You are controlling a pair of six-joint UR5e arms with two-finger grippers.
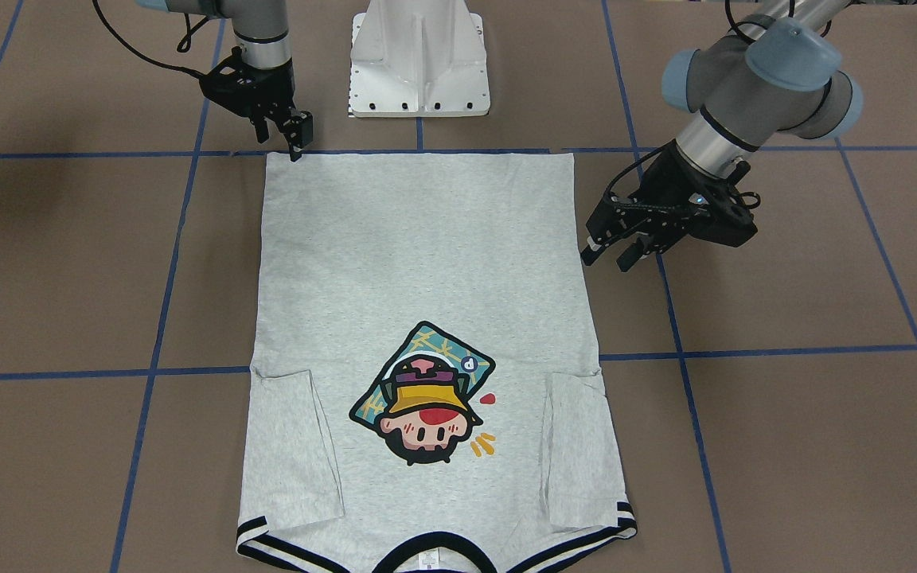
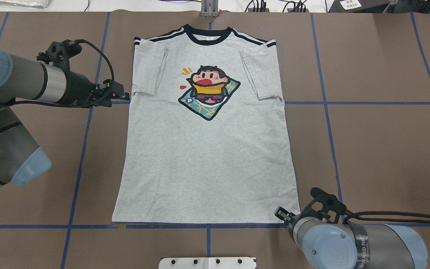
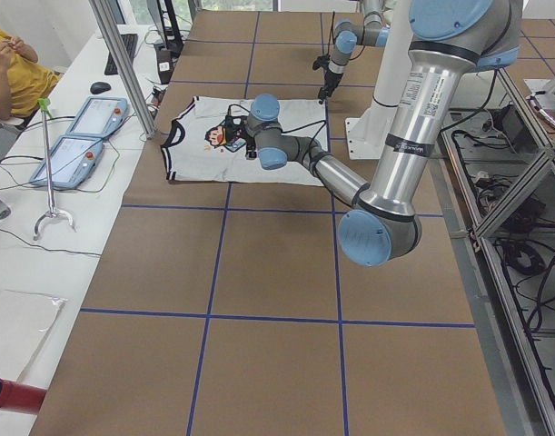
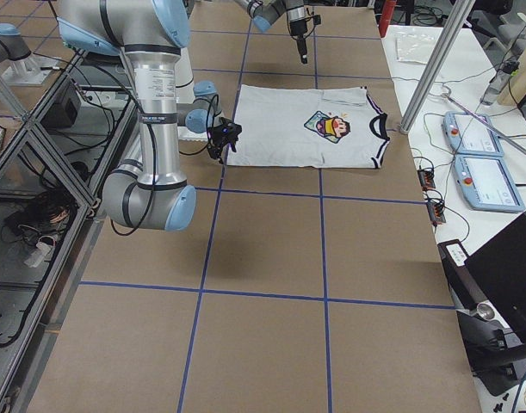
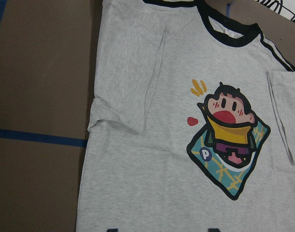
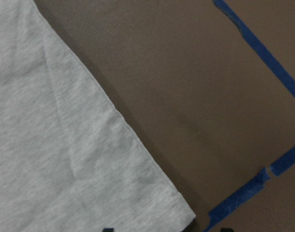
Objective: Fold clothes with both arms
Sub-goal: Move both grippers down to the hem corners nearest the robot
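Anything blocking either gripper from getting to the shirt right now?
Nothing visible. Only bare table lies between the left gripper and the T-shirt edge near its folded sleeve. The right gripper hangs right at the hem corner.

The T-shirt lies flat on the brown table, print up, collar toward the white bench at the view's right. The near right gripper sits at the shirt's near hem corner; contact cannot be told. The far left gripper points down beyond the shirt's far edge. Two pendants lie on the bench.
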